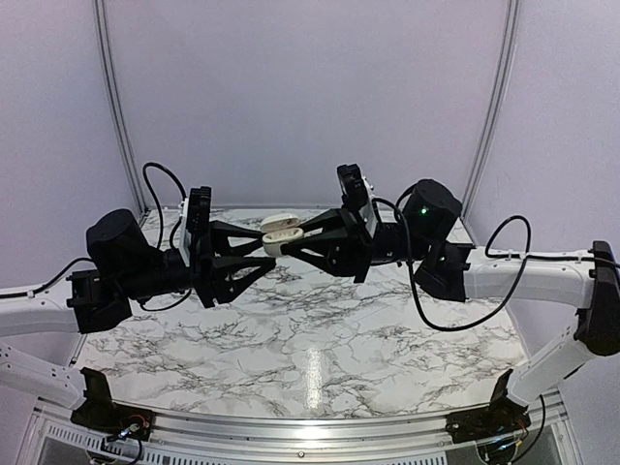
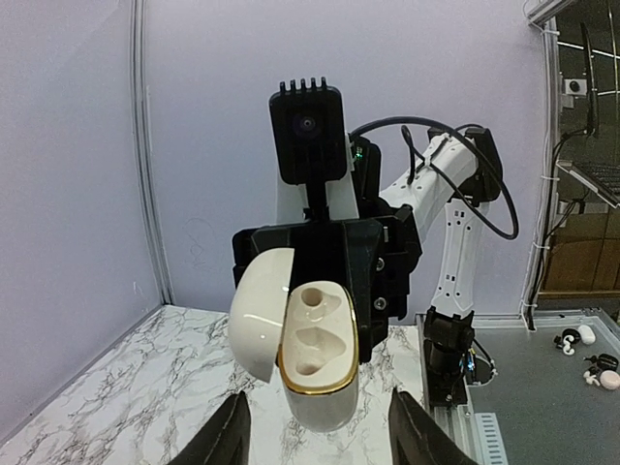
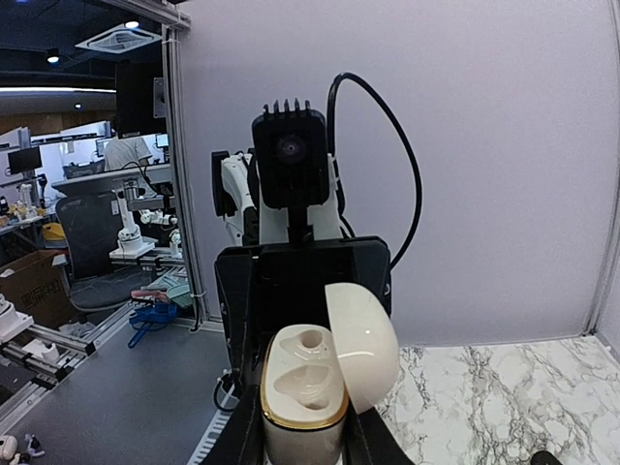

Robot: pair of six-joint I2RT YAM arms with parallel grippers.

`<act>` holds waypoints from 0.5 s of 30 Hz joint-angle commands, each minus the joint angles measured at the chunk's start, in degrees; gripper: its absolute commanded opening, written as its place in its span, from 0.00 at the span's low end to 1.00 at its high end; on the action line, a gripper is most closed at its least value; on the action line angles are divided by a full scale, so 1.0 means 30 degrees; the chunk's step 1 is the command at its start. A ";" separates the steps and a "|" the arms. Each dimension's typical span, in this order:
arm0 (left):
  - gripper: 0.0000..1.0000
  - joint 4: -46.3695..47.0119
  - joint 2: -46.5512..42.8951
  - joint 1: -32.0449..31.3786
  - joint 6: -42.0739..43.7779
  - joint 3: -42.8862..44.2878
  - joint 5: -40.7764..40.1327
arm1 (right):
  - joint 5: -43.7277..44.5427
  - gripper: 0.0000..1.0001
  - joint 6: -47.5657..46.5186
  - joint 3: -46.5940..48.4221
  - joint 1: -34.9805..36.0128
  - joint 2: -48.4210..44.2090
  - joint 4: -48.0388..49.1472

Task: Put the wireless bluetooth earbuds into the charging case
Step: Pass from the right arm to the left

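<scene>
The charging case (image 2: pixel 312 387), a glossy white pebble with a gold rim, hangs above the veined marble table (image 1: pixel 310 339), lid hinged open, its 2 moulded wells showing only white plastic; the right gripper (image 3: pixel 305 441) clamps its body, while the fingers of the left gripper (image 2: pixel 320 441) stand apart, flanking its base

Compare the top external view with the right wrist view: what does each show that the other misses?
Only the top external view: both arms, bases and wrists, meeting above the marble-patterned table, seen across its full spread. Only the right wrist view: inside the small white glossy charging case, two empty moulded wells and a gold rim. Both: that case, lid open, gripped in the right tool.
</scene>
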 commanded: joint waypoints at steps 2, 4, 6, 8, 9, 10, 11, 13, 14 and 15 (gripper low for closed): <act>0.48 0.1492 0.0410 -0.0256 -0.0719 0.0621 0.0182 | 0.0633 0.00 0.0437 0.0578 0.0280 0.0143 0.1320; 0.46 0.1867 0.0509 -0.0308 -0.1021 0.0528 -0.0022 | 0.0736 0.00 0.0470 0.0550 0.0315 0.0157 0.1441; 0.44 0.2393 0.0619 -0.0368 -0.1255 0.0380 -0.0125 | 0.0754 0.00 0.0538 0.0521 0.0354 0.0201 0.1539; 0.43 0.2698 0.0661 -0.0425 -0.1374 0.0280 -0.0301 | 0.0769 0.00 0.0533 0.0467 0.0340 0.0216 0.1621; 0.42 0.2970 0.0691 -0.0451 -0.1452 0.0221 -0.0368 | 0.0791 0.00 0.0570 0.0434 0.0353 0.0205 0.1658; 0.42 0.3092 0.0720 -0.0458 -0.1484 0.0168 -0.0372 | 0.0819 0.00 0.0571 0.0389 0.0354 0.0189 0.1662; 0.41 0.3170 0.0771 -0.0484 -0.1517 0.0158 -0.0388 | 0.0848 0.00 0.0567 0.0373 0.0362 0.0187 0.1688; 0.40 0.3239 0.0875 -0.0488 -0.1495 0.0174 -0.0455 | 0.0871 0.00 0.0615 0.0316 0.0380 0.0215 0.1743; 0.40 0.3265 0.0933 -0.0495 -0.1496 0.0181 -0.0493 | 0.0921 0.00 0.0646 0.0272 0.0383 0.0194 0.1797; 0.39 0.3287 0.1003 -0.0511 -0.1475 0.0207 -0.0494 | 0.0956 0.00 0.0672 0.0256 0.0384 0.0188 0.1833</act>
